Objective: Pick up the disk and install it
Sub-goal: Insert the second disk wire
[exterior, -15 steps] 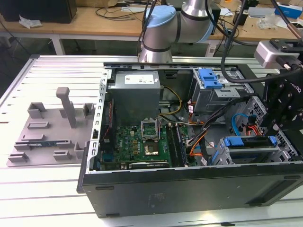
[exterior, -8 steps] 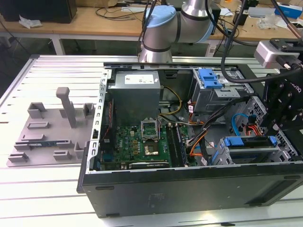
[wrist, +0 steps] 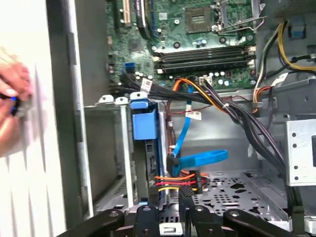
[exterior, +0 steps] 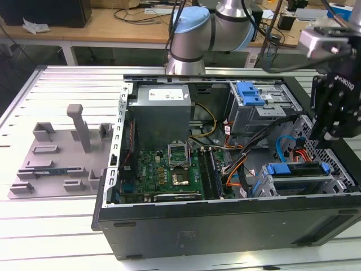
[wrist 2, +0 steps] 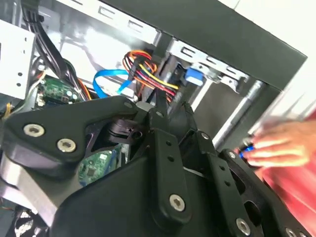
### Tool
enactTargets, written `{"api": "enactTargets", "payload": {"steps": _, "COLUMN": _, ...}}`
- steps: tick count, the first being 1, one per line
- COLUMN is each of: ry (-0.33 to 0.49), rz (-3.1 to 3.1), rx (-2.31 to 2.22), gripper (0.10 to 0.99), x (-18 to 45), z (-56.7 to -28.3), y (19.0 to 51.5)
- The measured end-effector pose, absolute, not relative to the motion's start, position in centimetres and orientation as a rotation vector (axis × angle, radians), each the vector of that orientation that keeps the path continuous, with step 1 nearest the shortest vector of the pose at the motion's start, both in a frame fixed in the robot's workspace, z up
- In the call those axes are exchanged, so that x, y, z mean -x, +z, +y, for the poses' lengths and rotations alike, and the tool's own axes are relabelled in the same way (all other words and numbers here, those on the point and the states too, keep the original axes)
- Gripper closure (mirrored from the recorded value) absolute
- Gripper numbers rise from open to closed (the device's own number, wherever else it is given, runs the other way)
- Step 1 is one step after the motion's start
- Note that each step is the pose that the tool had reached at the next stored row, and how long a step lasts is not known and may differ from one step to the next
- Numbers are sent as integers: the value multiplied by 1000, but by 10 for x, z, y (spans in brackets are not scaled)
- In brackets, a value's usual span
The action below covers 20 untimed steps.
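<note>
**Inspector:** Start with the gripper.

**Assistant:** The gripper (exterior: 329, 129) hangs at the middle right edge of the exterior view, over the far-right end of the open computer case (exterior: 225, 226). It is partly open, but I cannot tell whether it has hold of anything.

**Inspector:** And the disk?

**Assistant:** The disk (exterior: 296, 169) sits in the drive cage (exterior: 265, 189) at the lower right of the exterior view, just below the gripper. Its blue carrier bracket faces up. In the first wrist view the bracket's blue end (wrist: 144, 123) stands in the cage slot, with a blue data cable (wrist: 185, 126) and orange, red and yellow wires just beside it.

**Inspector:** What lies farther out?

**Assistant:** The green motherboard (exterior: 169, 169) lies at centre frame, and the grey power supply (exterior: 163, 110) lies above it. A grey parts fixture (exterior: 56, 158) rests on the table at the exterior view's left, right beside the case. In both wrist views a person's hand (wrist 2: 281, 145) is outside the case wall, fingers on something small and blue.
</note>
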State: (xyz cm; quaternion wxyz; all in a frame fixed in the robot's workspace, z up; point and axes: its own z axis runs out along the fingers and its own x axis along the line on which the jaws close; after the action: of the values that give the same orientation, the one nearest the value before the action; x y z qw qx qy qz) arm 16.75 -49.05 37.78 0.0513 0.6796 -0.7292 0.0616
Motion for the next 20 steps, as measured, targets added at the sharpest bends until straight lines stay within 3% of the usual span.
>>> {"api": "enactTargets", "payload": {"steps": 7, "ry": 237, "rz": -2182, "rx": -2046, "gripper": 784, "x": -155, "z": -481, "y": 389}}
{"api": "enactTargets", "payload": {"steps": 12, "ry": 188, "rz": -2145, "rx": -2019, "gripper": 784, "x": -163, "z": -479, "y": 389}}
{"api": "enactTargets", "payload": {"steps": 20, "ry": 211, "rz": -2130, "rx": -1988, "gripper": 784, "x": -162, "z": -468, "y": 380}}
